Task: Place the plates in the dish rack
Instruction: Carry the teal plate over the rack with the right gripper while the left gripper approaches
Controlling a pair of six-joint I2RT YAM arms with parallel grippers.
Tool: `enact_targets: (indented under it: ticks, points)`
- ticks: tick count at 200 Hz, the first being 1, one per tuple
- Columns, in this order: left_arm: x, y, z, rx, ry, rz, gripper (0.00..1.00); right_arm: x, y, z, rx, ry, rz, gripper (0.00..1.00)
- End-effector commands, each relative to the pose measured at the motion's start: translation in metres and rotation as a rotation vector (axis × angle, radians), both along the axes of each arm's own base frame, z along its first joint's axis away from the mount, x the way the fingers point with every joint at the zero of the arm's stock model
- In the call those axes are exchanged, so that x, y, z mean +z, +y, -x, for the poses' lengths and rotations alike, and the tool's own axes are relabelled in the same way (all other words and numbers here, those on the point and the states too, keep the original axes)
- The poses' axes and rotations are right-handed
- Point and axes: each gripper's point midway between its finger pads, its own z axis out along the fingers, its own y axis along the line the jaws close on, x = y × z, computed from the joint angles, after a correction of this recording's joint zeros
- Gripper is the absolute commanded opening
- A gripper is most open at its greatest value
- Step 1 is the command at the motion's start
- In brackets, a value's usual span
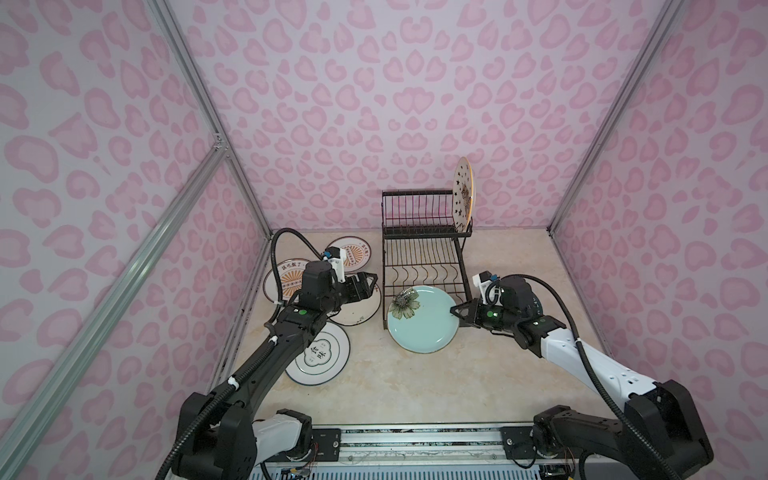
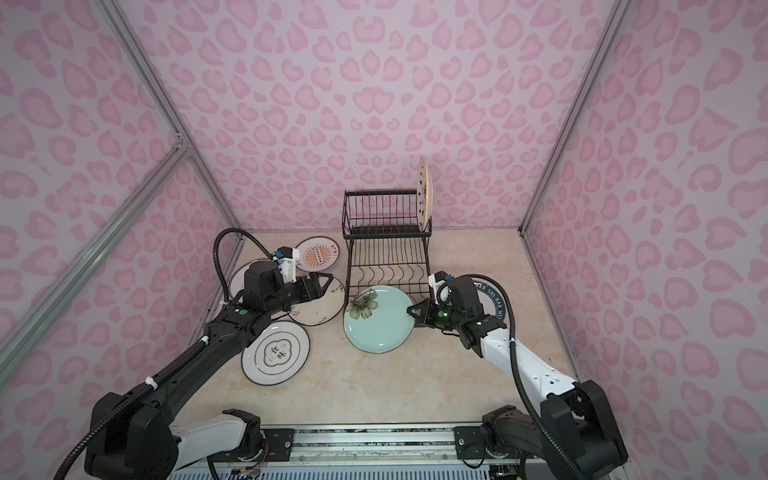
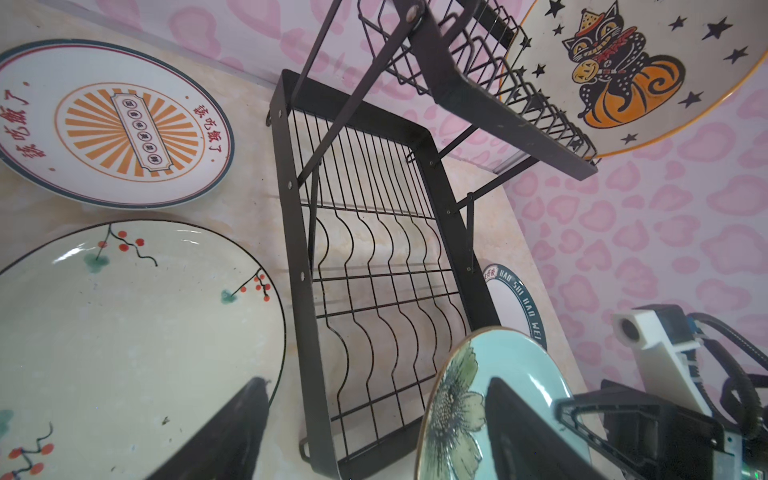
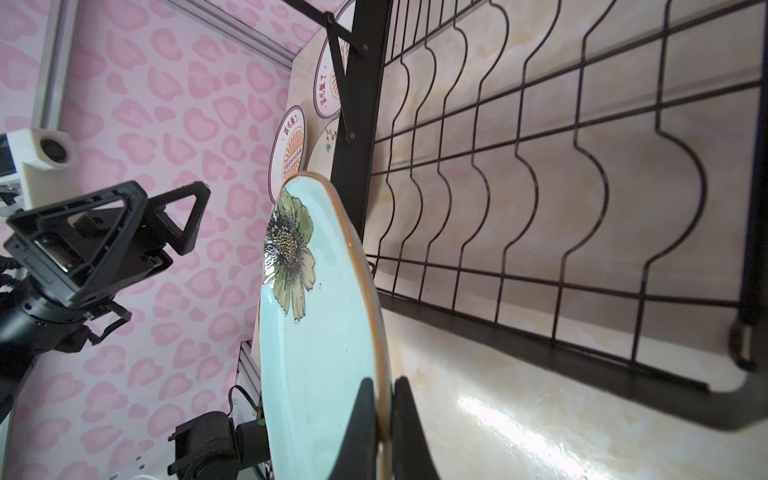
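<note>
Counting seven plates (image 2: 374, 328), one dish rack (image 2: 388, 235).

walls (image 1: 374, 83): pink blotch print | tabletop (image 1: 478, 374): beige marble | frame struts (image 1: 124, 276): aluminium

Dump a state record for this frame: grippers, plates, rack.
right gripper: shut on the teal flower plate's rim
teal flower plate: tilted, in front of the dish rack's lower tray
left gripper: open, empty, above the cream branch plate
racked: star-and-cat plate, upright, upper basket's right end
also on table: two orange-sunburst plates, emblem plate, navy-lettered plate
</note>
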Motion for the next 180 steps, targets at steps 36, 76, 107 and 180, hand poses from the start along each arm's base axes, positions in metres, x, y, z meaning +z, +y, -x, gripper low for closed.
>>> enact_targets:
  ticks: [36,76,107,180]
  points:
    - [-0.007,-0.025,-0.001,-0.118,0.052,0.072,0.82,0.03,0.017,-0.057,-0.004,-0.201,-0.088,0.0]
    - [-0.023,-0.029,-0.002,-0.113,0.108,0.085,0.8,0.039,0.027,-0.078,-0.004,-0.235,-0.136,0.0]
    - [-0.028,-0.036,-0.003,-0.128,0.124,0.101,0.77,0.043,0.034,-0.082,0.008,-0.251,-0.152,0.0]
    - [-0.024,-0.057,-0.005,-0.194,0.12,0.132,0.66,0.048,0.047,-0.082,0.031,-0.274,-0.154,0.0]
